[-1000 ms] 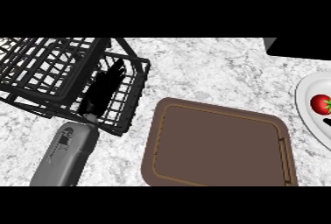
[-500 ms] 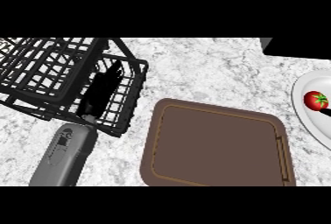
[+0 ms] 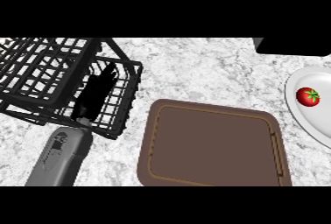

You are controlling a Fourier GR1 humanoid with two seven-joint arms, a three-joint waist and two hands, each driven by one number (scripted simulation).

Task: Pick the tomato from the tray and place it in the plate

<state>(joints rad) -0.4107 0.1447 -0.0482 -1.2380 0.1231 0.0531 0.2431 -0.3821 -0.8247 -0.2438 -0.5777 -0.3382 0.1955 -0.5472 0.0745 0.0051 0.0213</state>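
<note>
a: where is the tomato (image 3: pixel 308 96)?

b: it rests on the white plate (image 3: pixel 304 114) at the right edge of the bench (image 3: pixel 207 70). the brown tray (image 3: pixel 213 146) beside it carries nothing.

a: and the hands?

b: the left hand (image 3: pixel 97 94) lies far left of the tomato, over the black wire basket (image 3: pixel 45 74), fingers straight and together, holding nothing. the right hand is out of view. judgement: placement appears complete.
</note>
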